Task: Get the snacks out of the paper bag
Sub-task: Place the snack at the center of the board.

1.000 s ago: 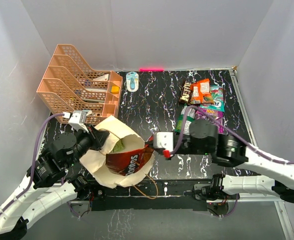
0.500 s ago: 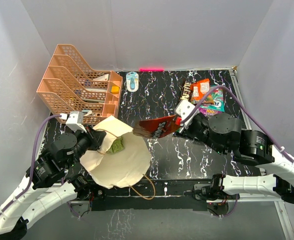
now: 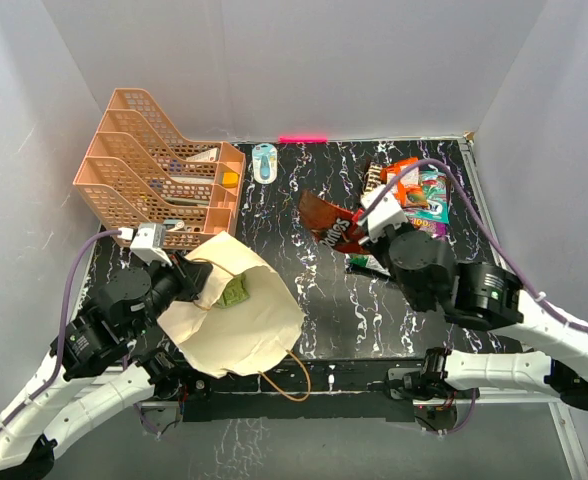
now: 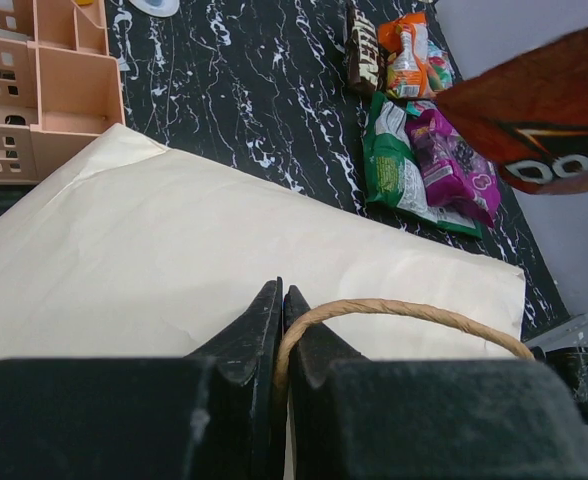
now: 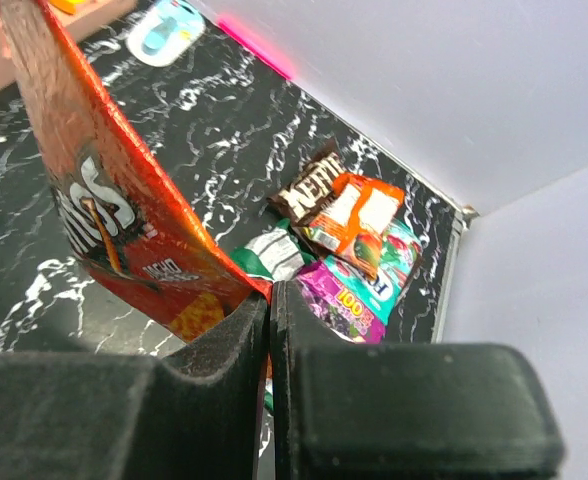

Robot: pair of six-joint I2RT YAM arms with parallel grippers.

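The beige paper bag [image 3: 244,325] lies slumped at the front left, its mouth open upward. A small green packet [image 3: 236,291] shows in that mouth. My left gripper [image 4: 282,292] is shut on the bag's brown cord handle [image 4: 404,308]. My right gripper [image 5: 270,292] is shut on a corner of the orange-red chip bag [image 5: 114,200], which hangs above the dark table [image 3: 329,222] just left of the other snacks. That pile [image 3: 412,195] holds a dark brown packet [image 5: 309,188], an orange packet [image 5: 359,215], a purple pouch [image 5: 349,295] and a green packet [image 4: 392,165].
A peach tiered tray rack [image 3: 159,185] stands at the back left, close behind the paper bag. A small blue-and-white object [image 3: 265,161] lies near the back wall, under a pink strip [image 3: 303,138]. White walls close in the table on three sides.
My right gripper pulled the orange-red chip bag out of the paper bag and carried it up and back to the right, toward the pile. The paper bag sagged flatter.
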